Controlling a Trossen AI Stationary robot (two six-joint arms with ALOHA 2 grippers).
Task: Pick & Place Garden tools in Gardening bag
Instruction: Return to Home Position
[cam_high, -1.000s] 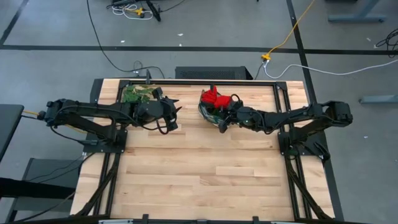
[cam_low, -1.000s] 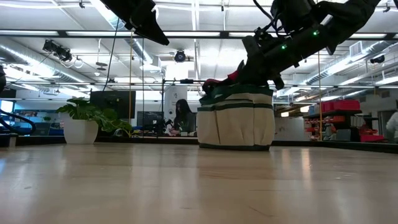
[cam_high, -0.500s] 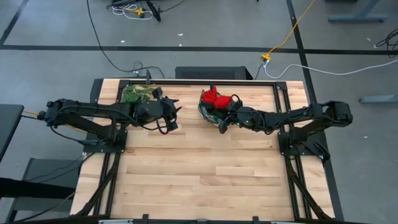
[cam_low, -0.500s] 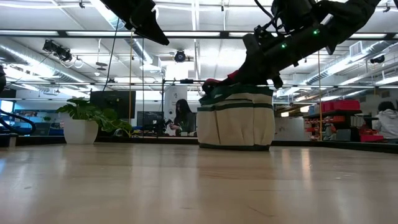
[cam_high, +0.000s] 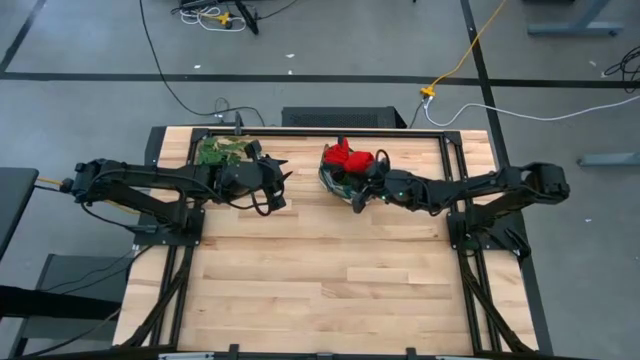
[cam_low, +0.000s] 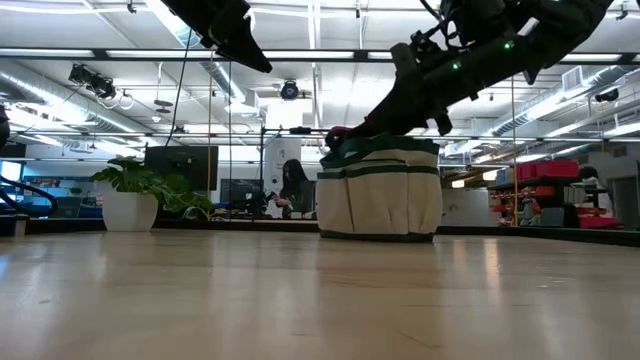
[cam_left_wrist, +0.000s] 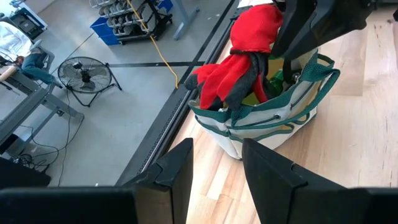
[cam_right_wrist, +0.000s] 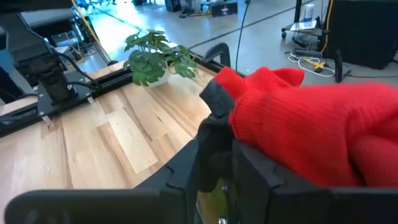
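Hovering over the soft fabric gardening bag (cam_low: 378, 195), right gripper (cam_high: 358, 190) has jaws released; left gripper (cam_left_wrist: 217, 158) is partly open near the plant.

Pale plank bench (cam_high: 320, 270) with a dark frame along its edges. Standing upright on it near the far edge, about mid-width, the gardening bag (cam_low: 380, 195). At the far left corner, a leafy plant in a white pot (cam_low: 128, 205).

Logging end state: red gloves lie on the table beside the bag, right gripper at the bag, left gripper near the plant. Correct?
No. The red gloves sit in the gardening bag, draped over its rim, not on the table; the left wrist view shows it. The right gripper is at the bag and the left gripper near the plant.
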